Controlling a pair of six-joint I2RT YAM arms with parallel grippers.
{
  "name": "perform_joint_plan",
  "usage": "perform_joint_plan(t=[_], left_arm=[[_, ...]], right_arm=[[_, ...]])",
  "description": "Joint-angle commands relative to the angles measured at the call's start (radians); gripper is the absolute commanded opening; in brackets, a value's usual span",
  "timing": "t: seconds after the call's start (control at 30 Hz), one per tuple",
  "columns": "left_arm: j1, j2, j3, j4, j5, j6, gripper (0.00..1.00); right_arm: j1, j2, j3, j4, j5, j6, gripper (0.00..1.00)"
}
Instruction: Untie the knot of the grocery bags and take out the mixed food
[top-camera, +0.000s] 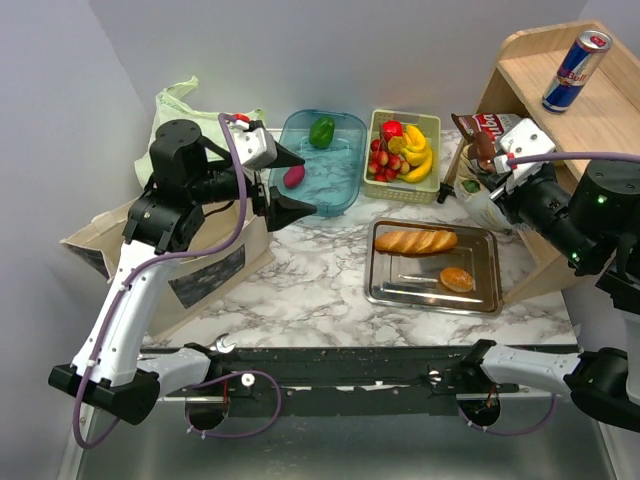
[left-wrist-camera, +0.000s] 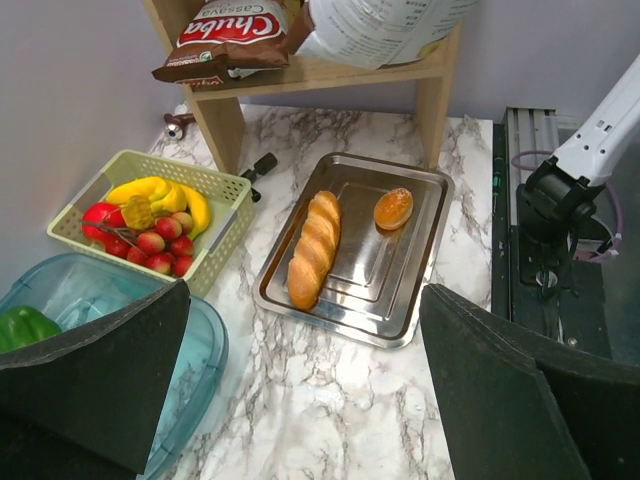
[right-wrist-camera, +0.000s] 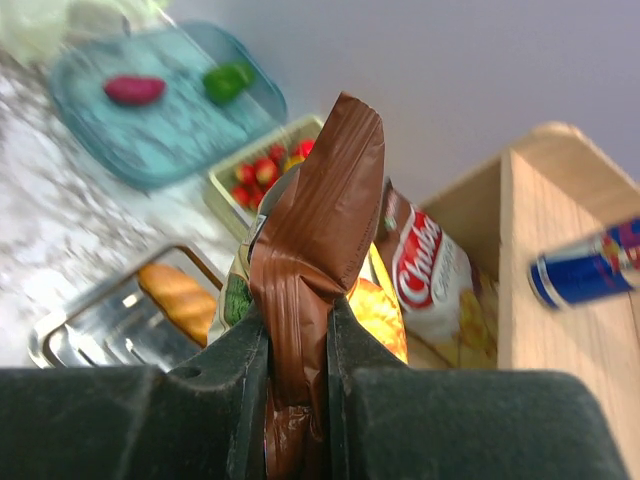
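Observation:
My left gripper (top-camera: 306, 185) (left-wrist-camera: 305, 300) hangs open and empty over the near left edge of a teal tub (top-camera: 345, 185). A green bell pepper (top-camera: 321, 131) and a magenta oval vegetable (top-camera: 294, 177) lie in that tub. My right gripper (top-camera: 492, 152) (right-wrist-camera: 297, 350) is shut on the top of a brown crisp bag (top-camera: 484, 146) (right-wrist-camera: 320, 220), held up in front of the wooden shelf (top-camera: 535, 85). Another brown crisp bag (top-camera: 487, 124) (left-wrist-camera: 225, 35) lies on the lower shelf. The pale green bag (top-camera: 183, 106) sits crumpled at the back left. The beige tote (top-camera: 205, 272) stands open under my left arm. The knot is hidden.
A pale green basket (top-camera: 432, 125) holds small red fruits and bananas. A steel tray (top-camera: 386, 291) carries a bread loaf (top-camera: 415, 240) and a bun (top-camera: 456, 279). A blue-silver can (top-camera: 577, 57) stands on the top shelf. The held bag's white printed part hangs below the right gripper.

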Motion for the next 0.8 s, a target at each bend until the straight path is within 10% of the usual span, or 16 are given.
perform_joint_plan(t=[0.0, 0.77], left_arm=[[0.002, 0.028, 0.016, -0.018, 0.003, 0.014, 0.98], [0.002, 0.008, -0.015, -0.048, 0.015, 0.089, 0.98]], right_arm=[[-0.005, 0.007, -0.006, -0.136, 0.244, -0.048, 0.01], [-0.006, -0.039, -0.439, 0.295, 0.574, -0.298, 0.01]])
